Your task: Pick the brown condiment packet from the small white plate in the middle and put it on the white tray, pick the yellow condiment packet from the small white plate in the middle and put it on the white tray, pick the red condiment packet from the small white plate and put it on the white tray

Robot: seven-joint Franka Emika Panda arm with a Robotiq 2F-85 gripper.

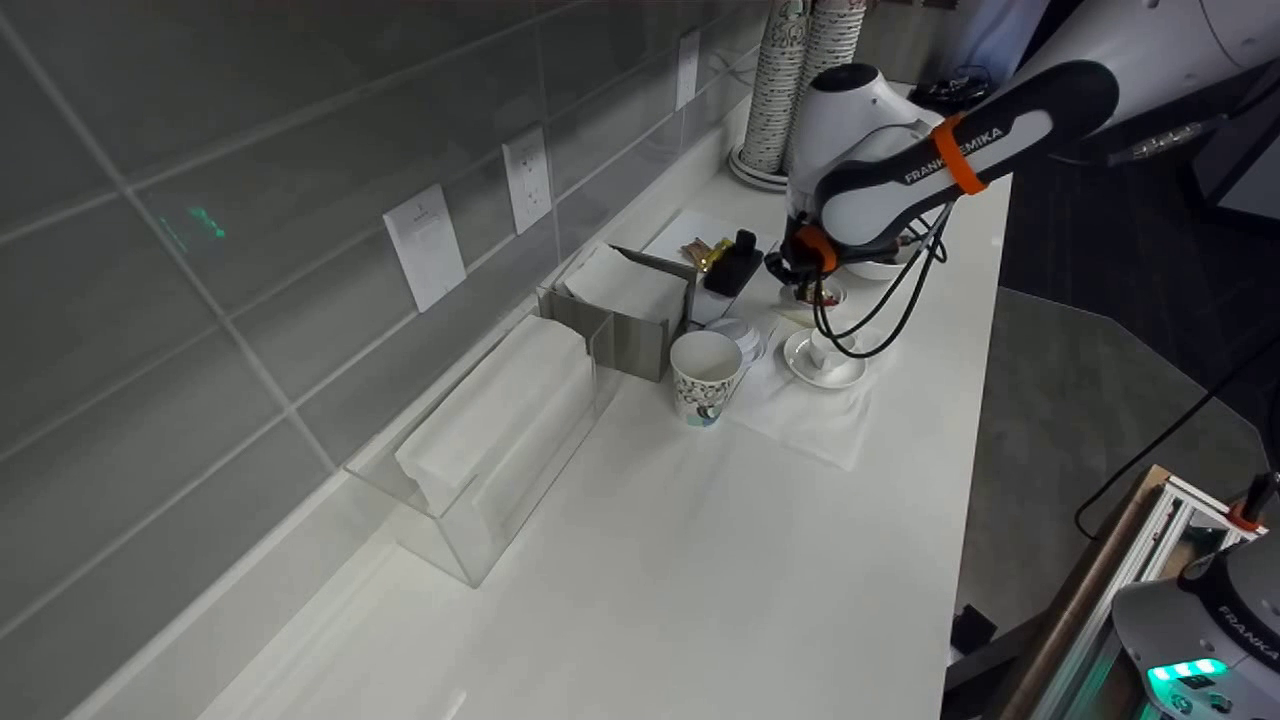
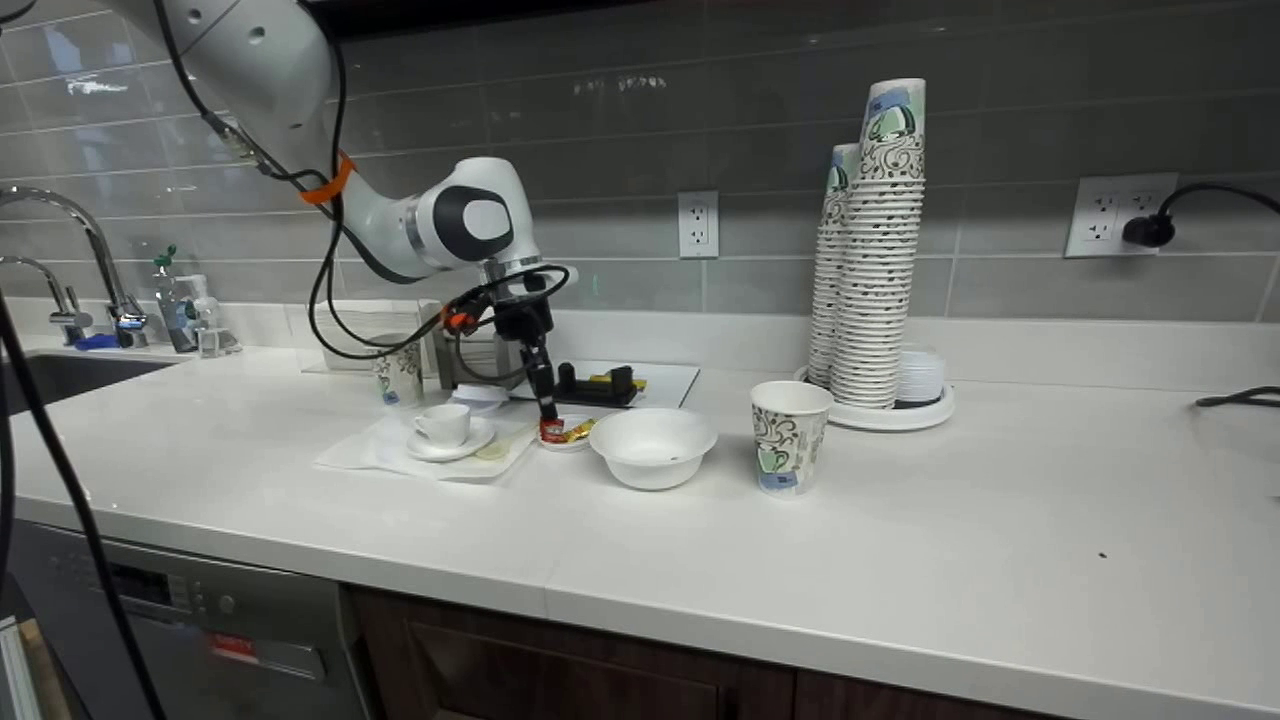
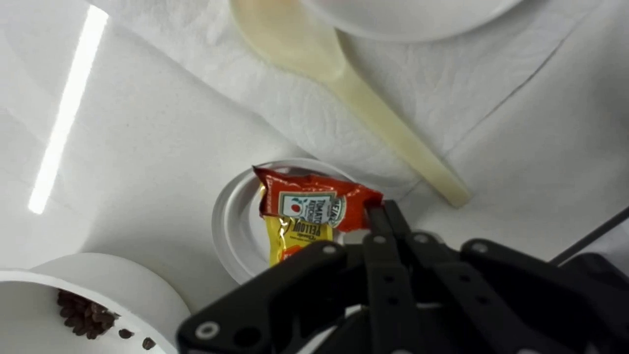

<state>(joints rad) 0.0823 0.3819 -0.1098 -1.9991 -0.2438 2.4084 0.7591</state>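
Note:
In the wrist view the red condiment packet (image 3: 314,201) lies across the small white plate (image 3: 224,221), partly over a yellow condiment packet (image 3: 295,236). My gripper (image 3: 387,206) reaches down at the plate's edge, its fingertips together on the red packet's near end. The same contact shows in an exterior view, where the gripper (image 2: 548,412) points down onto the red packet (image 2: 552,431). On the white tray (image 1: 668,238) by the wall rest the brown condiment packet (image 1: 695,250) and another yellow packet (image 1: 716,254). My fingers hide part of the plate in the wrist view.
A white bowl (image 2: 652,462) with dark beans stands close to the plate. On a napkin are a cup and saucer (image 2: 450,440) and a pale spoon (image 3: 363,93). A black holder (image 2: 596,386) sits at the tray. Paper cups (image 2: 880,270) rise in stacks farther along.

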